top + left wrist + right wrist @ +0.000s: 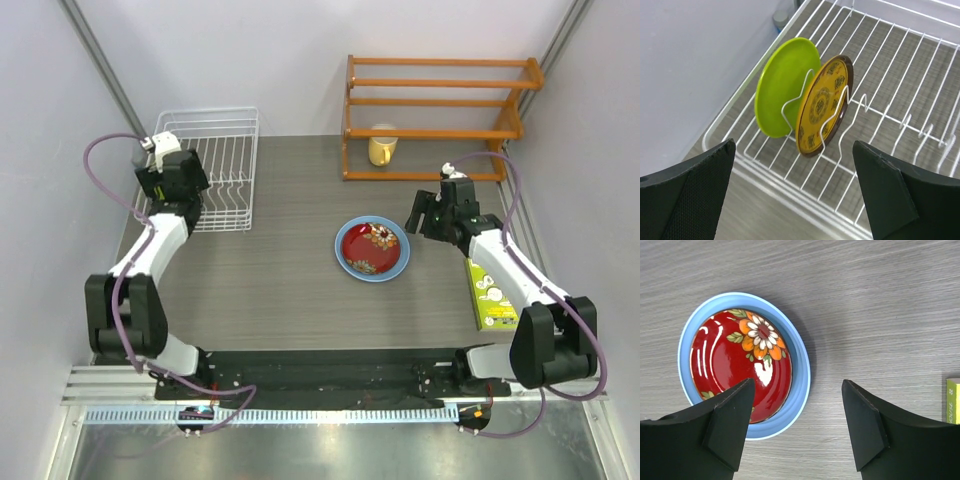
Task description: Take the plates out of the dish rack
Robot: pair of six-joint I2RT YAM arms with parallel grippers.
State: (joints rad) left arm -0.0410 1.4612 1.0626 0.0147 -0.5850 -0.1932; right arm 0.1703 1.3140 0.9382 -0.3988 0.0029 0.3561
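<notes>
Orange wooden shelf (440, 84) at counter (280, 290) back right, pale yellow mug (381, 150) on lowest tier; green box (490, 306) flat at right edge.

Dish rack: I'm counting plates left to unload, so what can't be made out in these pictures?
Top view: the left arm covers the dish rack's left side, hiding the lime green plate and yellow-orange plate that the left wrist view shows.
Left wrist view: the frame's right edge cuts off the rack.
Right wrist view: a finger of the right gripper hides the near rims of the red plate and light blue plate.
</notes>
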